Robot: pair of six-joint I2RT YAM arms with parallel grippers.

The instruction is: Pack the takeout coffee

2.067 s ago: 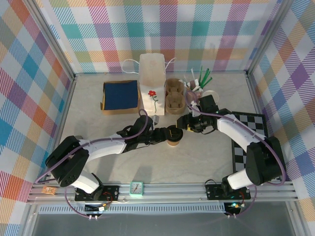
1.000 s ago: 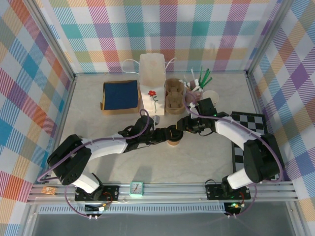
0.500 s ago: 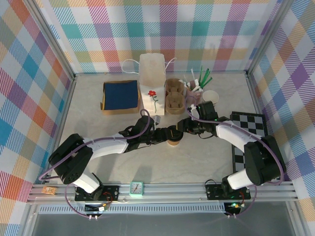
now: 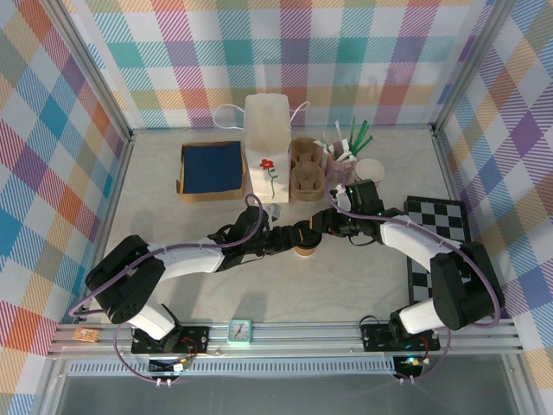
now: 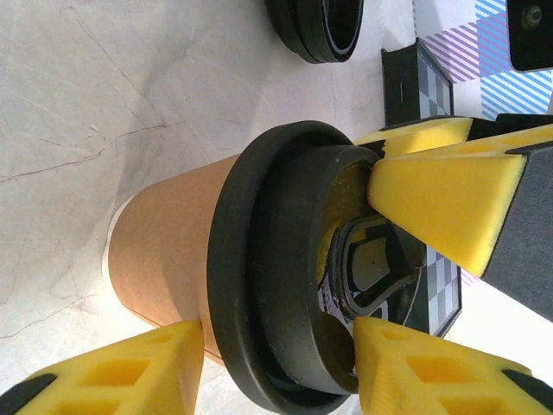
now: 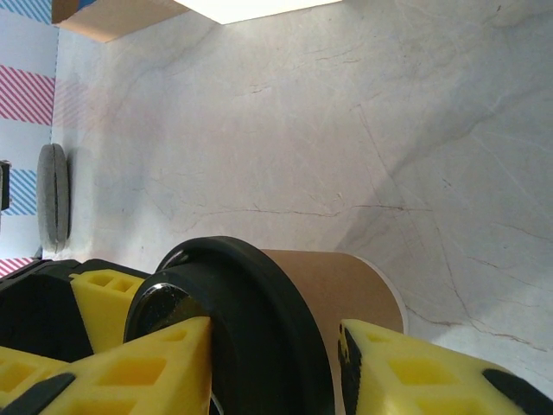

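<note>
In front of the white paper bag (image 4: pixel 268 147), jaws of the left gripper (image 4: pixel 296 236) and right gripper (image 4: pixel 317 230) bracket the black-lidded kraft-brown paper cup (image 4: pixel 302 250); whether either actually grips it is unclear.

takeout coffee (image 5: pixel 168 251): matt kraft paper; lid (image 5: pixel 259 268) smooth black plastic; left fingers (image 5: pixel 130 385) matt plastic

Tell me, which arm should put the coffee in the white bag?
Probably left. Both grippers clasp the takeout coffee, but the white bag stands just behind the left gripper, farther from the right gripper.
</note>
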